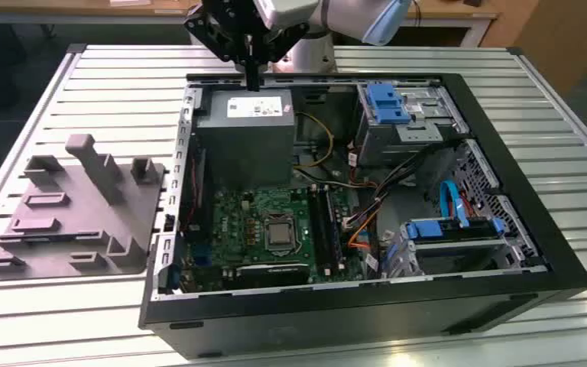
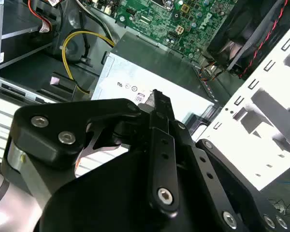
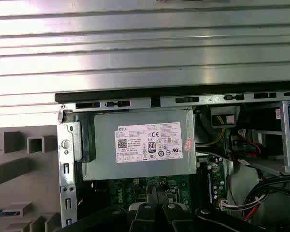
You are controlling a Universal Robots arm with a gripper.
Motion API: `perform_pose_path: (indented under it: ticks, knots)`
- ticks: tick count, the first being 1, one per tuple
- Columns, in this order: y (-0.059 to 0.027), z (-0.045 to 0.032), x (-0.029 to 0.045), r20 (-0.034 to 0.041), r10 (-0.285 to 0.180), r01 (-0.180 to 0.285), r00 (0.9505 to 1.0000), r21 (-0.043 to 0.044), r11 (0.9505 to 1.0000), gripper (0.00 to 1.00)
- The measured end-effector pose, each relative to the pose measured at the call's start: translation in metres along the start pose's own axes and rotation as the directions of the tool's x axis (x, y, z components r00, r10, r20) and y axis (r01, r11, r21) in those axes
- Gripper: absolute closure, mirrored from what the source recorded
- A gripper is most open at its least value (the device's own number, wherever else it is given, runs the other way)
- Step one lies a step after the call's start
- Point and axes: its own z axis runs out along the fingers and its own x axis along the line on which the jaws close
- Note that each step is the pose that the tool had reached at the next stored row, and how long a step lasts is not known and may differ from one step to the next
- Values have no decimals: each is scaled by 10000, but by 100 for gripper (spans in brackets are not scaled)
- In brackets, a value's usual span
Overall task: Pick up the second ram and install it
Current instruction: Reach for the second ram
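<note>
Hovering: pincer (image 1: 253,82) above power supply (image 1: 242,145), fingers pressed together | label: white sticker (image 3: 150,141) with dense print on power supply top | second ram (image 3: 1,211): blue-black strip in grey tray (image 1: 79,229), well apart from power supply, toward exterior view's left

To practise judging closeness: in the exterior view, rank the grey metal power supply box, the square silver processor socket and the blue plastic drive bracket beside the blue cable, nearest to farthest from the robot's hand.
1. Grey metal power supply box, right by the hand.
2. Square silver processor socket, mid-board.
3. Blue plastic drive bracket, far corner, the exterior view's right.
</note>
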Motion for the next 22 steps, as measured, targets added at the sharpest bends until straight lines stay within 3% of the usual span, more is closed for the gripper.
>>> perform_pose_path:
  ticks: [13,17,22]
  knots:
    - [0,0,5,0,2,-2,10000,1,10000,90]
    - [-5,-2,70,0,-1,1,10000,0,10000,90]
    - [-16,-5,208,0,0,0,10000,0,10000,90]
